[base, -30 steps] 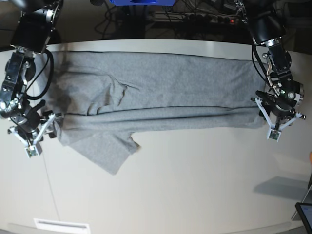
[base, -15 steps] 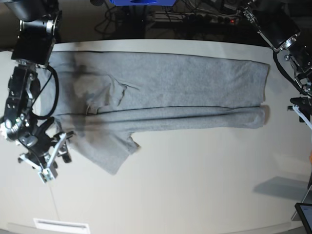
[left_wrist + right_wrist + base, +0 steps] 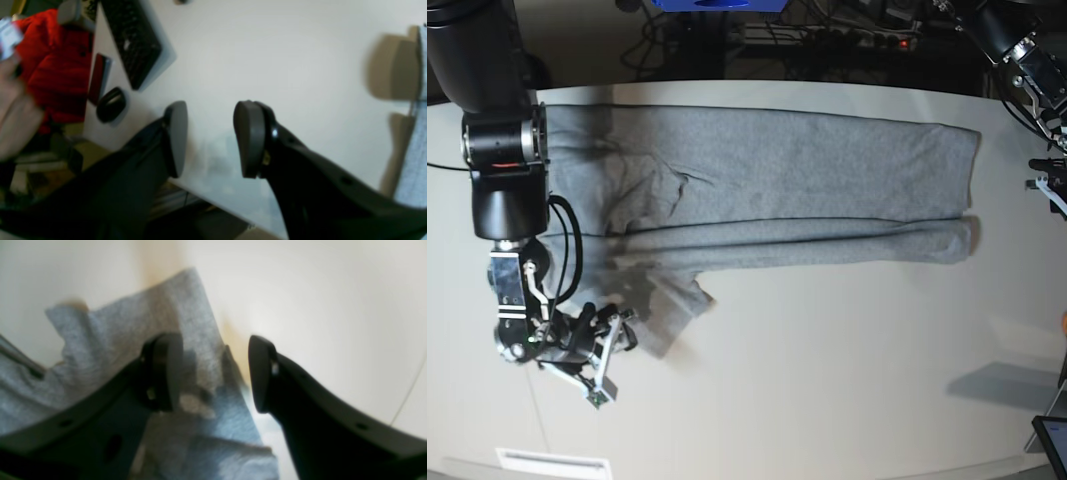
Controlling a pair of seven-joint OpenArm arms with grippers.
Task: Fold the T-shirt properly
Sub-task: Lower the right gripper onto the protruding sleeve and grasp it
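— Fingers of the right gripper (image 3: 213, 373): how are they set?

— They are seen parted, with nothing pinched between them. The T-shirt (image 3: 186, 340) is spread beneath and behind them: its grey sleeve lies under the left-hand finger and under the gap, while bare table (image 3: 317, 306) is seen beyond the right-hand finger. Whether the cloth is touched cannot be told; that view is blurred.

— And the left gripper (image 3: 208, 138)?

— Its fingers are likewise held apart, and nothing is gripped. Only pale table (image 3: 267, 50) is found between them. A strip of the grey T-shirt (image 3: 413, 150) is seen well off to the right of the fingers, at the picture's edge. A black keyboard (image 3: 131, 40) and a mouse (image 3: 110, 104) are seen beyond the left-hand finger.

— Where is the garment placed overall?

— In the base view the T-shirt (image 3: 777, 190) is laid flat, folded lengthwise, with one sleeve reaching toward the right gripper (image 3: 607, 365).
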